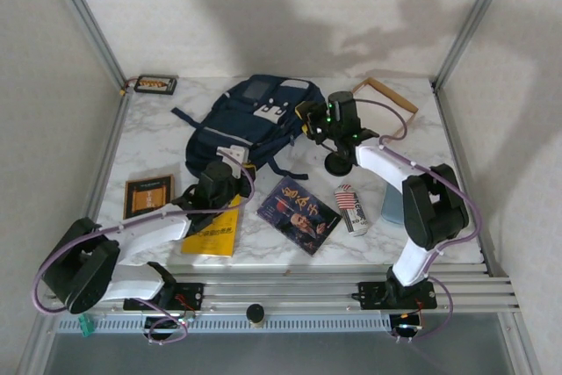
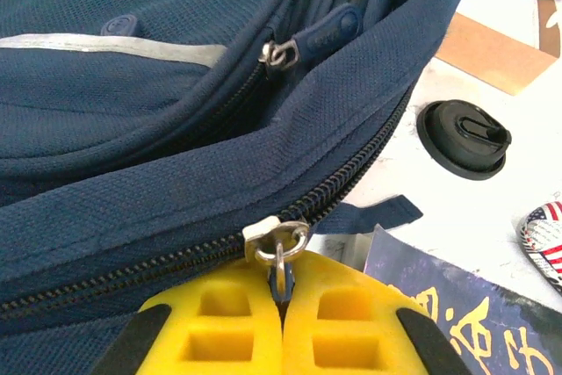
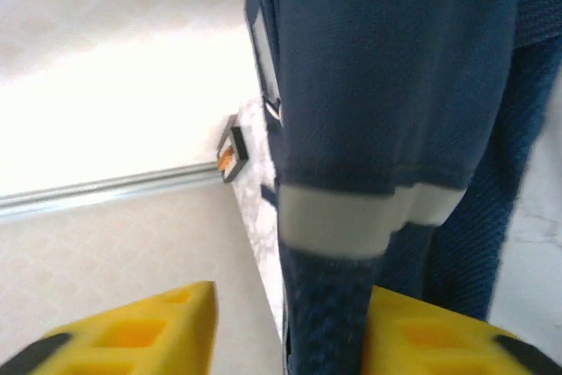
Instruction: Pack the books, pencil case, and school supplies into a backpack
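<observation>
The navy backpack (image 1: 255,120) lies flat in the middle of the table. My left gripper (image 2: 283,300) is at its near edge, shut on the zipper pull (image 2: 279,248) of the main zip, which is closed along the visible stretch. My right gripper (image 3: 294,340) is at the backpack's right side (image 1: 307,120), jaws apart, with a fold of blue fabric and its pale stripe (image 3: 351,217) between the fingers, lying against the right one. A yellow book (image 1: 215,234), a dark blue book (image 1: 299,214) and a brown book (image 1: 147,195) lie on the table in front.
A flag-patterned pouch (image 1: 351,208) and a pale blue item (image 1: 392,204) lie right of the blue book. A black round disc (image 1: 338,164) sits under the right arm. A cardboard tray (image 1: 386,94) is at back right, a small dark tray (image 1: 155,84) at back left.
</observation>
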